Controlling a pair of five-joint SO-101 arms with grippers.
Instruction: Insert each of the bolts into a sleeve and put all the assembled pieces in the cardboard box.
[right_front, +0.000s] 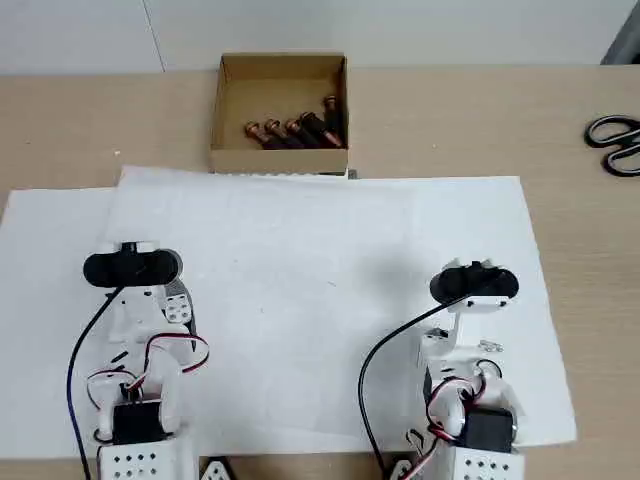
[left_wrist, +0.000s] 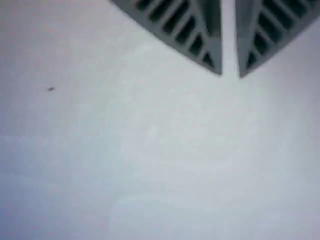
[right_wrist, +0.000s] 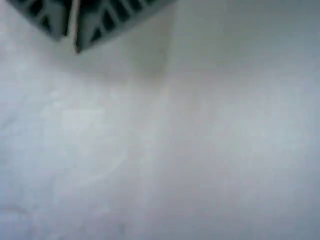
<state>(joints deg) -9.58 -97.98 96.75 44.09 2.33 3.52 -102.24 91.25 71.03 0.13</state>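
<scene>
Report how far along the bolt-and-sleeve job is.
Done: five assembled pieces lie in the cardboard box. In hand: nothing; the left gripper and right gripper hang empty over the white paper. Left: seemingly nothing, since every piece in sight is boxed; the job looks finished.

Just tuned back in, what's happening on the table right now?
Nothing is being handled at the moment. The left gripper and right gripper both hang empty, fingers together, over the white paper. The bolts in their sleeves lie side by side inside the cardboard box at the paper's far edge, so the job looks done or close to it. A pair of scissors lies off to one side on the table.
</scene>
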